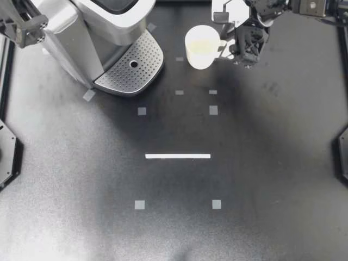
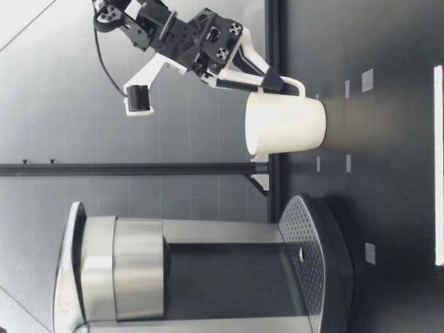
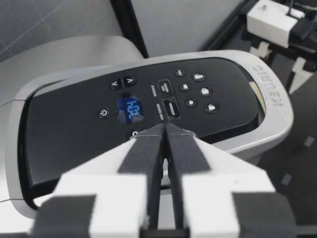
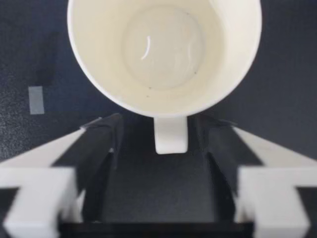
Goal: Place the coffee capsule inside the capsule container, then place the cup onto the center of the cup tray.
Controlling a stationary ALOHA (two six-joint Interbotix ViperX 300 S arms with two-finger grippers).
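A white cup [image 1: 202,47] stands upright and empty on the black table, right of the coffee machine [image 1: 103,32]. My right gripper [image 1: 227,49] is at the cup's handle [image 4: 171,136]; its fingers [image 4: 99,144] stand open on either side of the handle with a gap on each side. The low view shows the same gripper [image 2: 281,83] reaching down to the handle of the cup [image 2: 284,125]. The perforated cup tray [image 1: 130,68] at the machine's foot is bare. My left arm [image 1: 22,24] is at the machine; its gripper [image 3: 166,136] is shut just above the lid's button panel [image 3: 148,106]. No capsule shows.
A white tape line [image 1: 178,156] and small grey tape squares [image 1: 213,110] mark the table in front of the machine. The machine's body [image 2: 208,277] rises tall beside the cup. Dark arm bases sit at the table's side edges [image 1: 6,155].
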